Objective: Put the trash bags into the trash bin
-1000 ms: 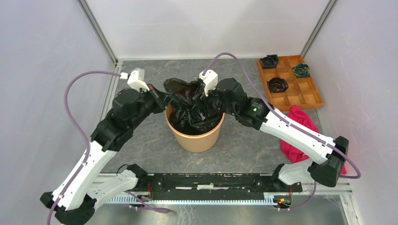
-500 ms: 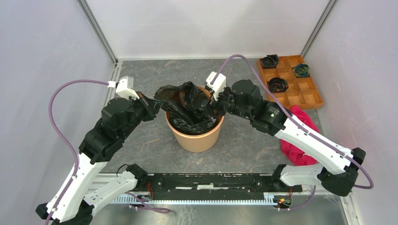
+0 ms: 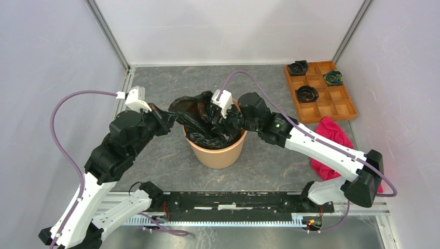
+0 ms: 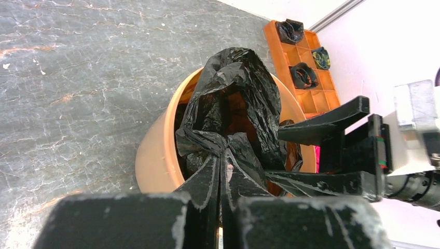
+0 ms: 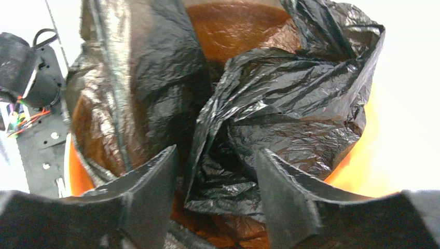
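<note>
Top external view has the orange trash bin standing on the grey surface between the two arms, with the black trash bag stuffed into its mouth. Most of the crinkled film sits inside the bin. A glossy hump bulges above the rim on the far left side, and a fold drapes over the edge there.

From the left wrist, the left fingers are clenched together on a twisted gather of the bag just over the bin's rim. From the right wrist, the right fingers stand spread apart, released, reaching down into the bin with a crumpled wad of film between them; I cannot tell whether either one touches it.

The bin's floor is hidden under the plastic, and from above the right fingertips are lost behind the wrist camera and the bag.

Off in the far right corner lies an orange tray of square compartments, three of them each holding a small roll, two black and one teal-green. A pink-red cloth lies near it, partly covered by the right arm.
</note>
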Controlling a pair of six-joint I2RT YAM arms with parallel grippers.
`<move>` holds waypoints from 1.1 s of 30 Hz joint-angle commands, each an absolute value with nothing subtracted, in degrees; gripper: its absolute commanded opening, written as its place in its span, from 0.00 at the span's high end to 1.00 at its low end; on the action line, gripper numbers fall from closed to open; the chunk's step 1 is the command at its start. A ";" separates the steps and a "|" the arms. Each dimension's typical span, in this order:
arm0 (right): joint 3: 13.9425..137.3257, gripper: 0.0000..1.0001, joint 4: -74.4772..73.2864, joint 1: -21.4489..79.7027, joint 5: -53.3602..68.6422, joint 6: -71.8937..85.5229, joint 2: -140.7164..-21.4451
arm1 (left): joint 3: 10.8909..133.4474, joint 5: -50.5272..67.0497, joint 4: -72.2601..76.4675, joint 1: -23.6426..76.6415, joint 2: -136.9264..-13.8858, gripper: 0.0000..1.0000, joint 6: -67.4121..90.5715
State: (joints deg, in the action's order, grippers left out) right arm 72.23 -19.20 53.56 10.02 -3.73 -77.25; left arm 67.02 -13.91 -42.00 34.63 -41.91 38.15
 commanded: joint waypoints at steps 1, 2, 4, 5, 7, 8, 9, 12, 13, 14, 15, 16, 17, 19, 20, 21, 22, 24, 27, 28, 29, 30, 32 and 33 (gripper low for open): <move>70.98 0.48 -12.05 53.52 6.15 -3.93 -78.31 | 68.29 -16.00 -42.32 34.65 -41.19 0.98 35.31; 70.84 0.60 -11.10 53.57 5.23 -4.04 -78.35 | 68.31 -16.14 -42.45 34.68 -41.08 0.98 35.45; 72.11 0.83 -10.88 53.52 1.49 -3.46 -78.16 | 68.52 -16.47 -42.83 34.67 -40.97 0.98 35.59; 73.71 0.93 -12.08 53.53 -1.61 -2.70 -78.01 | 68.75 -16.69 -43.19 34.63 -41.00 0.98 35.67; 78.45 1.00 -16.52 53.30 -6.61 -0.24 -78.11 | 69.09 -17.76 -44.94 34.64 -41.04 0.98 36.10; 80.98 1.00 -19.23 53.14 -8.44 1.99 -78.49 | 68.98 -18.41 -45.86 34.63 -41.00 0.98 36.37; 84.03 1.00 -22.24 52.43 -9.67 3.58 -79.14 | 68.62 -18.97 -46.65 34.64 -40.92 0.98 36.77; 88.68 1.00 -26.96 47.14 -4.58 8.19 -80.54 | 66.64 -19.53 -47.48 34.63 -40.80 0.98 37.47; 88.33 1.00 -26.64 44.78 -0.89 9.44 -80.67 | 66.21 -19.56 -47.42 34.63 -40.97 0.98 37.45; 87.80 1.00 -26.42 42.42 1.39 10.45 -80.81 | 66.09 -19.68 -47.49 34.63 -41.41 0.98 37.21; 87.55 0.99 -26.46 40.75 3.32 11.26 -81.14 | 66.14 -20.31 -47.63 34.67 -41.99 0.98 36.70; 87.62 1.00 -26.56 39.12 4.46 11.58 -81.36 | 66.36 -20.95 -47.83 34.63 -42.95 0.98 35.94; 87.63 1.00 -26.36 38.04 5.63 11.68 -81.60 | 66.60 -21.94 -48.11 34.63 -44.04 0.98 35.03; 87.28 1.00 -24.98 35.66 8.19 11.98 -82.03 | 68.03 -23.24 -49.17 34.54 -46.84 0.98 33.52; 87.61 1.00 -24.86 34.20 9.78 12.24 -82.83 | 69.10 -22.79 -49.40 34.54 -48.15 0.98 32.68; 88.24 1.00 -25.15 32.88 11.02 12.22 -83.63 | 69.91 -22.21 -49.70 34.60 -49.92 0.98 32.02; 88.61 1.00 -25.45 31.75 11.87 12.05 -84.57 | 70.37 -21.97 -50.17 34.55 -50.93 0.98 31.85; 88.36 1.00 -25.25 29.61 13.35 11.77 -86.03 | 70.15 -21.85 -50.92 34.50 -52.13 0.98 31.40; 86.64 0.99 -24.25 27.47 16.39 10.53 -87.99 | 67.66 -21.32 -51.82 33.59 -52.09 0.98 31.67; 86.03 0.98 -23.80 26.99 16.87 10.13 -88.41 | 66.50 -20.79 -51.73 33.24 -51.74 0.98 31.79; 85.35 0.97 -23.36 26.68 17.24 9.84 -88.95 | 65.31 -20.31 -51.61 32.97 -51.20 0.98 31.98; 84.96 0.96 -23.16 26.39 17.77 9.51 -89.43 | 64.38 -20.15 -51.56 32.78 -50.70 0.98 32.24; 84.86 0.93 -23.05 26.12 18.58 8.78 -90.58 | 63.11 -20.09 -51.98 32.61 -49.78 0.98 32.71; 84.62 0.93 -22.69 26.06 18.87 8.62 -90.86 | 62.81 -20.12 -52.40 32.61 -49.49 0.98 33.05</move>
State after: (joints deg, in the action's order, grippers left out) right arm 85.12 -25.02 26.17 15.16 10.20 -89.91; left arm 64.23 -20.45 -51.18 33.06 -51.51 34.35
